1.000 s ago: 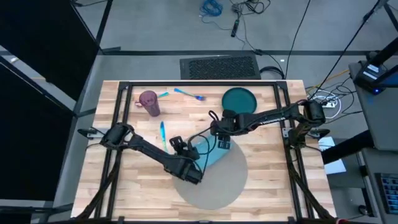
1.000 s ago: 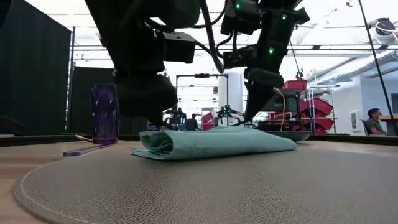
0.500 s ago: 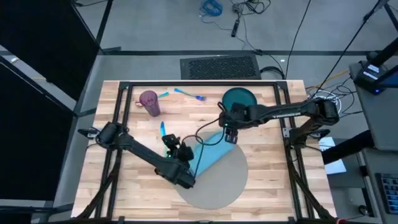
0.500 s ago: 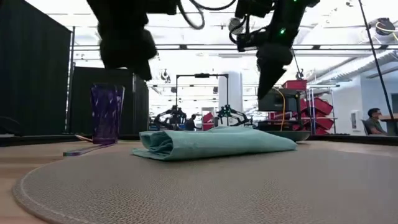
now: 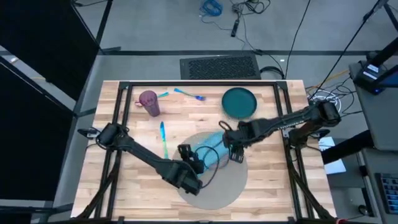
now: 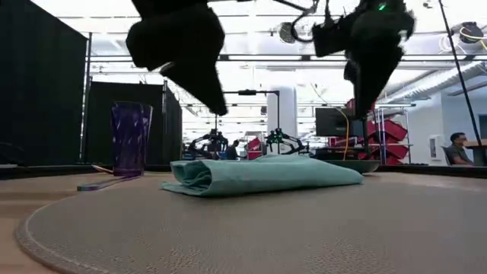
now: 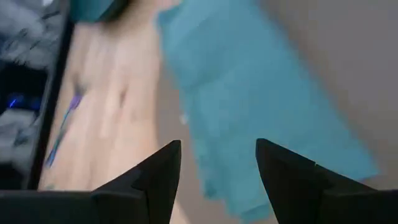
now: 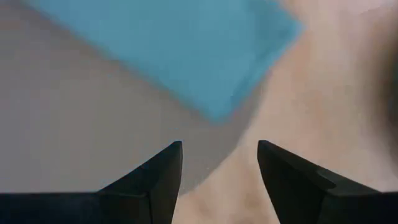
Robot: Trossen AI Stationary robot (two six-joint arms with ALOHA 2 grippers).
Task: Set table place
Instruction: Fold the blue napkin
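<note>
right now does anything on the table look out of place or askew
The folded teal napkin lies slanted across the grey placemat. The teal plate, purple cup and cutlery sit off the mat. Nothing spilled.

both arms reach inward, the left hand (image 5: 200, 163) and the right hand (image 5: 235, 154) hovering near each other, each with its two dark fingers (image 7: 152, 180) spread apart and empty.
</note>
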